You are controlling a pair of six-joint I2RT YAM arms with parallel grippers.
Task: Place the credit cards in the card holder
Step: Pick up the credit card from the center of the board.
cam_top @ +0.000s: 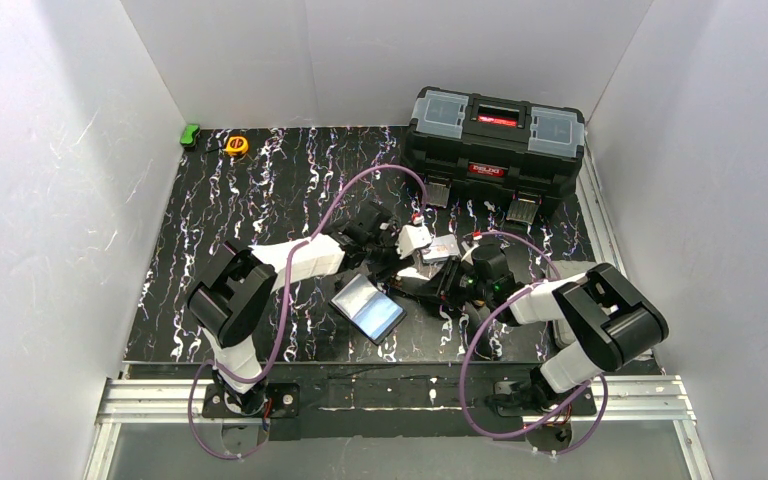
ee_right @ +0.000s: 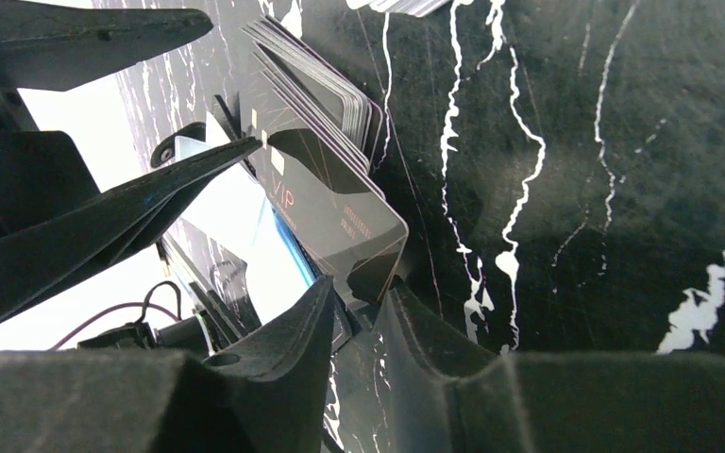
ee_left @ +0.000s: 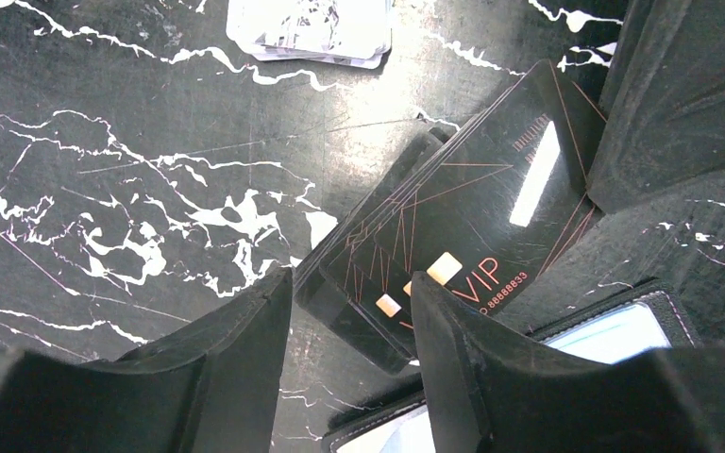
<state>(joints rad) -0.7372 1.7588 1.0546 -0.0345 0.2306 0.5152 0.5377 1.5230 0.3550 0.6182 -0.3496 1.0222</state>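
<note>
A stack of black credit cards (ee_left: 472, 198) printed "VIP" stands tilted on the marbled table, fanned at its top (ee_right: 326, 123). My left gripper (ee_left: 349, 288) is open at the stack's lower end, one finger on each side. My right gripper (ee_right: 363, 288) is shut on the stack's bottom corner, which fills the narrow gap between its tips. The card holder (cam_top: 368, 306) lies open just in front of both grippers, bluish sleeves up (ee_left: 614, 335) (ee_right: 245, 236). Several pale credit cards (cam_top: 430, 243) (ee_left: 311, 28) lie flat just beyond the grippers.
A large black toolbox (cam_top: 495, 140) stands at the back right. A yellow tape measure (cam_top: 236, 145) and a small green object (cam_top: 190, 134) sit at the back left corner. White walls close in the table. The two arms meet tip to tip mid-table.
</note>
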